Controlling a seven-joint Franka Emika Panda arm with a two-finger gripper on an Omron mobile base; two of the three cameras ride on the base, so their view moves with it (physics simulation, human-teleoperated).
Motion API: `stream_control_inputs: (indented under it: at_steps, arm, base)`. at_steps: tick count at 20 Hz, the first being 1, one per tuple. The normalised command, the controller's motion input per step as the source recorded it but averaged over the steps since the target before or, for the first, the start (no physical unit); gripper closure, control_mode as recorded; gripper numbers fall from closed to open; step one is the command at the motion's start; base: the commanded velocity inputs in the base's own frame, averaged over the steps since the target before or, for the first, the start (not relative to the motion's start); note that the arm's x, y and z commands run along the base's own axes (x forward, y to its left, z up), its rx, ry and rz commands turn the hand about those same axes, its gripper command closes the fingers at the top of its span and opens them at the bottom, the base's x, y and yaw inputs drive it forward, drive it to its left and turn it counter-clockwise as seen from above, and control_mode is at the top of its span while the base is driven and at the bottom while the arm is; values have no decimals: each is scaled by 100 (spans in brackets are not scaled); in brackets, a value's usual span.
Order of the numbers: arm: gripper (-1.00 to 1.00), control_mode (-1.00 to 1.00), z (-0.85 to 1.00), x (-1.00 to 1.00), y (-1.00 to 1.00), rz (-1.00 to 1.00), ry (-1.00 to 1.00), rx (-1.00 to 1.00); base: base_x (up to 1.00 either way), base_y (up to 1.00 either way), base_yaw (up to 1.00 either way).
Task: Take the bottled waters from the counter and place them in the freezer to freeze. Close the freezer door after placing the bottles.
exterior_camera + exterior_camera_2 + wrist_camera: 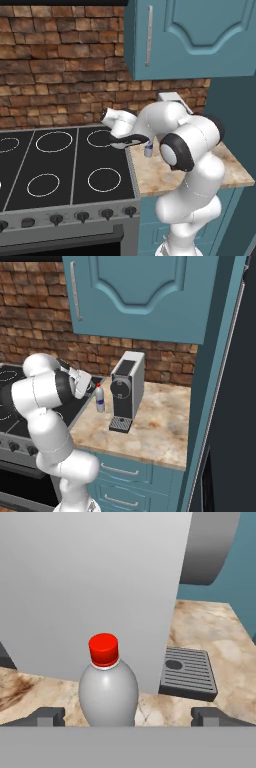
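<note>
Hand view: the hand (pixel 128 716) faces the red-capped water bottle (pixel 108 684), its two finger tips spread wide to either side of the bottle and touching nothing, so the grasp is not yet made. The bottle stands upright on the counter (pixel 210 637), close in front of the grey wall of the coffee machine (pixel 95 587), whose slatted drip tray (pixel 189 672) lies to the bottle's right.

In the right base view the same bottle (pixel 100 398) stands near the counter's left edge, between the stovetop and the coffee machine (pixel 127 390), with the hand (pixel 84 383) just beside it. The task looks to be at its very start: this bottle is unlifted, and carrying, placing and closing the door all remain. The second, grey-blue bottle cannot be made out.

The surface is beige marbled stone (pixel 160 426) over teal drawer fronts (pixel 125 473) with silver handles. To its left lies a black stovetop (pixel 60 165) with white rings, behind it a brick wall (pixel 60 75), above it teal wall cabinets (pixel 145 291). A dark appliance edge (pixel 235 406) borders the far right.
</note>
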Motion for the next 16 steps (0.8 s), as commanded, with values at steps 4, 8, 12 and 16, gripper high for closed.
stream_control_inputs:
  at_steps: [4, 8, 12, 16]
  arm:
    - [-100, -100, -12, 0, -4, 0, 0, 0]
    - [-100, -100, -8, 0, -8, 0, 0, 0]
    - [-100, -100, -2, 4, -2, 0, 0, 0]
    - [-100, -100, 0, 7, 0, 0, 0, 0]
  base:
    - [0, 0, 0]
    - [0, 0, 0]
    - [0, 0, 0]
    - [0, 0, 0]
